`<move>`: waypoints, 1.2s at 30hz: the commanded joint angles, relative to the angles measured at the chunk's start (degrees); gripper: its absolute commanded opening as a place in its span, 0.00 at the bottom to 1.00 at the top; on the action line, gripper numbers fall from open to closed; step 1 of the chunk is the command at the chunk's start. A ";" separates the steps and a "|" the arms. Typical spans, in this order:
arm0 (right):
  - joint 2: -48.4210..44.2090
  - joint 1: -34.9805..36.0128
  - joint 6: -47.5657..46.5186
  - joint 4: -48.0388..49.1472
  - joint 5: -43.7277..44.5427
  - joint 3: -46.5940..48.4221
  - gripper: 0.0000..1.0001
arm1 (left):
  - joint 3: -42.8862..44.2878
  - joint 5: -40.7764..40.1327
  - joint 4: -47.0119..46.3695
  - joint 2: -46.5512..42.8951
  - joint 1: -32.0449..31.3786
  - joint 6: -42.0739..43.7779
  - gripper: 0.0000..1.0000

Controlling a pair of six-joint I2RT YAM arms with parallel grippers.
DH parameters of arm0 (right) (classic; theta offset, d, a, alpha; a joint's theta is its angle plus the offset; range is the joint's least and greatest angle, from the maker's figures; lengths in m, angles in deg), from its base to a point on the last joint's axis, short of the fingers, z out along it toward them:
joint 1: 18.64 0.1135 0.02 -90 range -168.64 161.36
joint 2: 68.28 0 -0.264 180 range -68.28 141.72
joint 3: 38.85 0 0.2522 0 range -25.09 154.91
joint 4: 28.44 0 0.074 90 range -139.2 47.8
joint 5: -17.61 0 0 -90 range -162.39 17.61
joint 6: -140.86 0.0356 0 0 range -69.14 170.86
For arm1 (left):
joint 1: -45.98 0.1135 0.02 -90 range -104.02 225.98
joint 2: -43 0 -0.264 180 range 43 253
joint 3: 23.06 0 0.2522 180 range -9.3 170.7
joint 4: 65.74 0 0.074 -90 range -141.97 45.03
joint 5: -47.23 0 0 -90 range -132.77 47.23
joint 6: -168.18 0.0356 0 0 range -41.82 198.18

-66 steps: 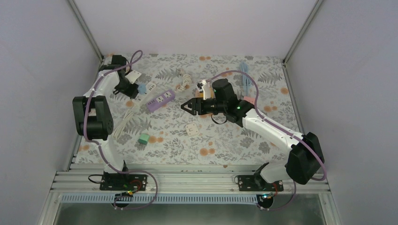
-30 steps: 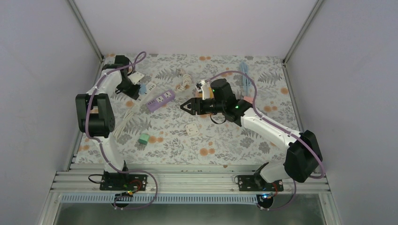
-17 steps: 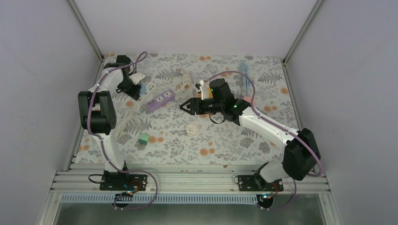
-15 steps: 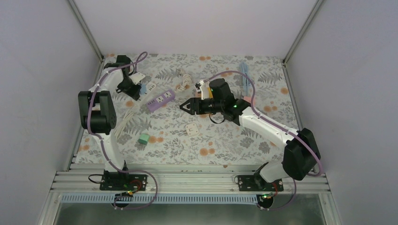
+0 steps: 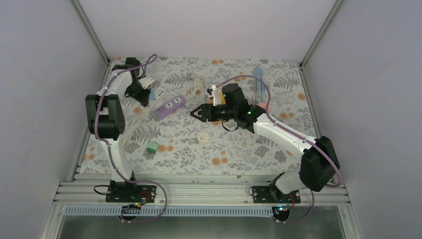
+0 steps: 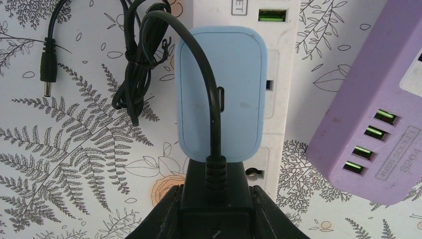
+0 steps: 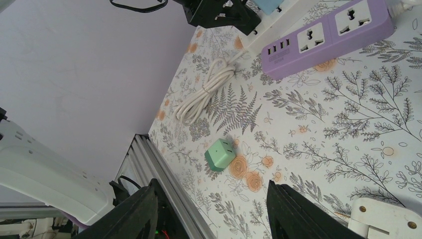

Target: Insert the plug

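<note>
Purple strip [image 6: 368, 124] R of blk plug [image 6: 241, 89]; blk cable [image 6: 133, 69] L.

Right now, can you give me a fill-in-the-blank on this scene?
The left end effector holds a ___ plug over the white strip. Beside it lies a second strip, coloured ___. The right end effector is ___ and empty. Near the coiled cord sits a small ___ cube.
Missing: black; purple; open; green.
</note>
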 commanded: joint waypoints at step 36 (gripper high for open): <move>5.37 6.04 -8.69 -12.47 32.31 1.76 0.71 | -24.70 0.08 -31.19 -57.50 -0.09 -35.50 1.00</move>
